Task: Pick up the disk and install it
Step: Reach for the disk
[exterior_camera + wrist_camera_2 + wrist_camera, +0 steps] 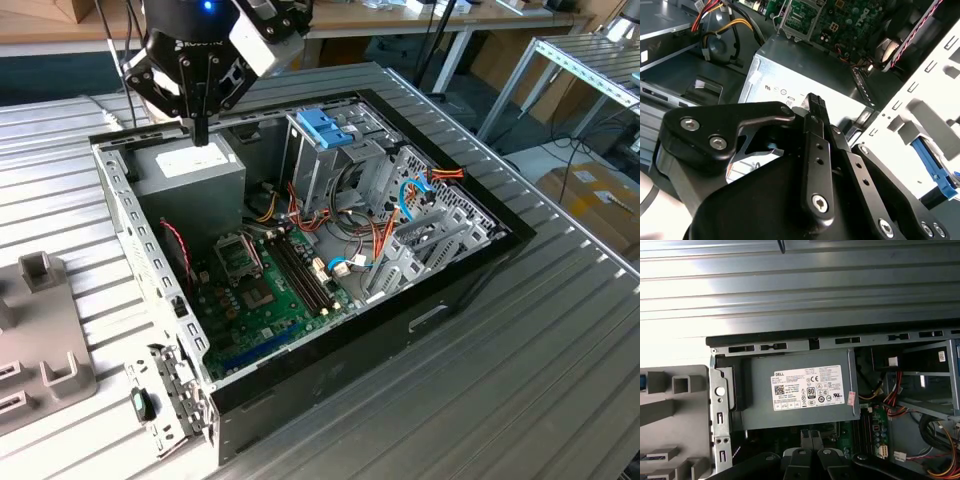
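1. A ribbed metal table (560,380) holds an open computer case (400,340);
2. a grey holder (40,340) is cut off at the exterior view's left;
3. a grey power box (190,180) sits in the case's corner;
4. the gripper (201,138) hangs just above it, fingers pressed together, holding nothing.
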### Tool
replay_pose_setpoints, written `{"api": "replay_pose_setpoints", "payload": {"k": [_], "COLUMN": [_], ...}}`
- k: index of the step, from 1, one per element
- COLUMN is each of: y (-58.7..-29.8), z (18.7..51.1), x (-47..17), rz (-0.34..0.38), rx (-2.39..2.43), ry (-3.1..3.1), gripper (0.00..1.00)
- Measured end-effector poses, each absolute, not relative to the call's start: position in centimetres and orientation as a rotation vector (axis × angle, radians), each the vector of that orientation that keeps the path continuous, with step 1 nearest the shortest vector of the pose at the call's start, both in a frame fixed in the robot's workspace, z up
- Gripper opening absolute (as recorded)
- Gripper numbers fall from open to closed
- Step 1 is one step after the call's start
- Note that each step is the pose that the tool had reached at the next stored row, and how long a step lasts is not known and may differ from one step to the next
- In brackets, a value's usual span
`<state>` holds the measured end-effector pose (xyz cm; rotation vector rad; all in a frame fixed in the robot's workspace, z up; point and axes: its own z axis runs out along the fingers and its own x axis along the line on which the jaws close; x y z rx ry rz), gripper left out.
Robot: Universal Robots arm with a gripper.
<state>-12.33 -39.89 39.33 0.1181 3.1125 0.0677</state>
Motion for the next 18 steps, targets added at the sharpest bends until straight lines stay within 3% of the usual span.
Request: {"api": "replay_pose_setpoints", "payload": {"k": [18], "y": [-39.89], "z": [39.33], "x": [-12.83], "rz": [0.068], "rx": [0.118], "ry": [3.112], "gripper": [0.11]}}
